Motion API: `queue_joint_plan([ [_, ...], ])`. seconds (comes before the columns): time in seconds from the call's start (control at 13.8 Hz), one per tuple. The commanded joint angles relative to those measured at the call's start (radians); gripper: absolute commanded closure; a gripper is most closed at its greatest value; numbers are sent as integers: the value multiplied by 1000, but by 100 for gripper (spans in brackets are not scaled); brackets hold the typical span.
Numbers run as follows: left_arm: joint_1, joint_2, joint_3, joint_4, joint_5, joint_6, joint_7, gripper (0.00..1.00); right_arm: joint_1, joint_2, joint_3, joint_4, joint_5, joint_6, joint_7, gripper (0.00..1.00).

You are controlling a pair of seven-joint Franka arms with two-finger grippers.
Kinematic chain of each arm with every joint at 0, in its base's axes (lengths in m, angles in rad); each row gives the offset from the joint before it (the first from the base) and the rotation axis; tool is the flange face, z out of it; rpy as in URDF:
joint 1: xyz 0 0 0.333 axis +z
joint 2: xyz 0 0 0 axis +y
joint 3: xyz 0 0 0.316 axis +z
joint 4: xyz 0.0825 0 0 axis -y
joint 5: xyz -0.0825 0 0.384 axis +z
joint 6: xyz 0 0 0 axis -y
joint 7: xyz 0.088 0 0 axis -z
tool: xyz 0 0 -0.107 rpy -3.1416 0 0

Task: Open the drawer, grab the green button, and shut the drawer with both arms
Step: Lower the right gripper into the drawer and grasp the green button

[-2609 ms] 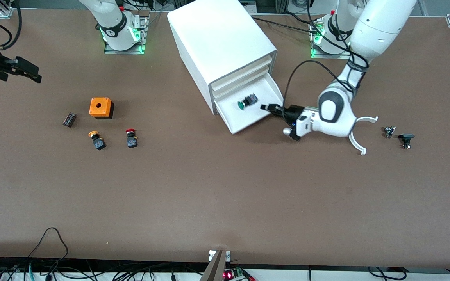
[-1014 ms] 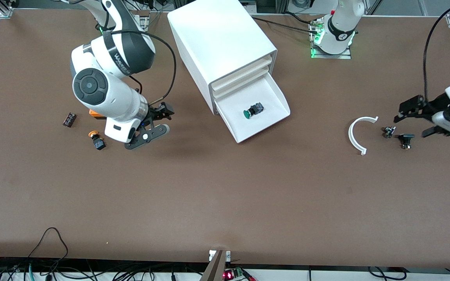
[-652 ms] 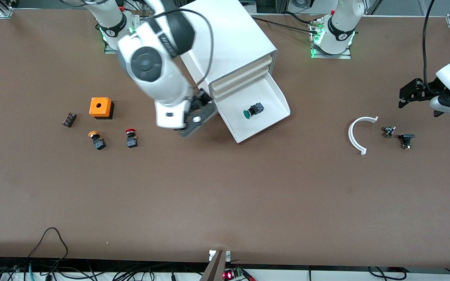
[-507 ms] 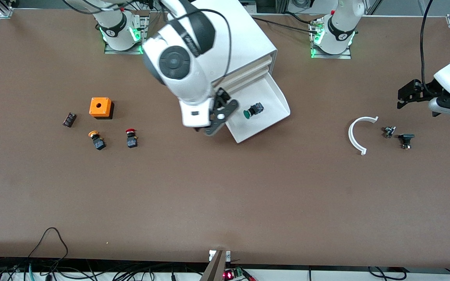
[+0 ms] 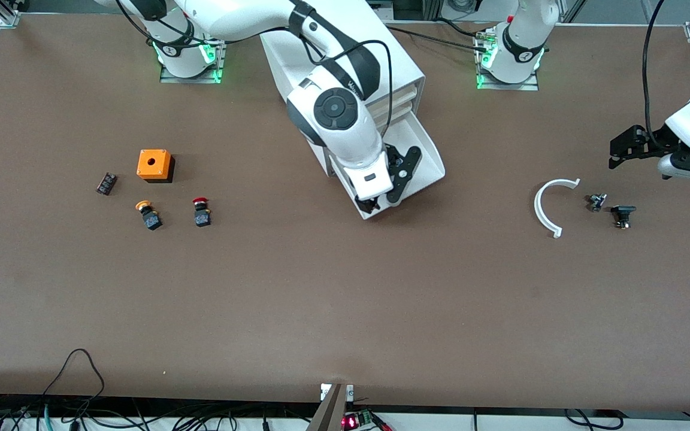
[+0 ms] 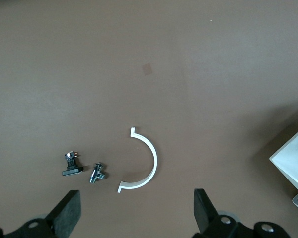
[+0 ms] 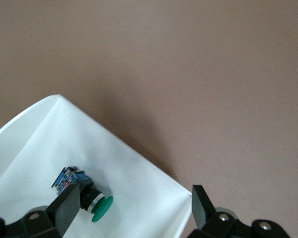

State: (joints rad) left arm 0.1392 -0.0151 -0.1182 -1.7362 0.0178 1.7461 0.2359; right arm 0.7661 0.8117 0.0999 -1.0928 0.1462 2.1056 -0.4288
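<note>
The white cabinet stands at the table's back middle with its lowest drawer pulled out. My right gripper hangs open over the drawer's front part, and the arm hides the button in the front view. In the right wrist view the green-capped button lies on its side on the drawer's white floor, close by one of the fingers of the open right gripper. My left gripper is open and empty, up over the left arm's end of the table, also seen in its wrist view.
A white curved piece, a small metal part and a black part lie under the left gripper. An orange box, an orange-capped button, a red-capped button and a small black block lie toward the right arm's end.
My right arm swung in from its end of the table to over the open drawer. My left arm drew away from the drawer to its own end and holds there.
</note>
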Motion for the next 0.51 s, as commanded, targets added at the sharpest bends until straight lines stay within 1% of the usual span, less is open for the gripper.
queue_joint_plan([
  [0.0,-3,-3,-1,0,28,0,-18,0,24,24,0,39,1,-47,-151,0],
  [0.29,-4,4,-1,7,28,-2,-18,0,27,27,-5,37,-19,-148,-365,0],
  [0.36,-4,4,-1,9,28,-2,-18,0,33,29,-5,37,-25,-162,-389,0],
  [0.43,-6,6,-1,9,28,-2,-18,0,39,32,-5,39,-49,-167,-398,0],
])
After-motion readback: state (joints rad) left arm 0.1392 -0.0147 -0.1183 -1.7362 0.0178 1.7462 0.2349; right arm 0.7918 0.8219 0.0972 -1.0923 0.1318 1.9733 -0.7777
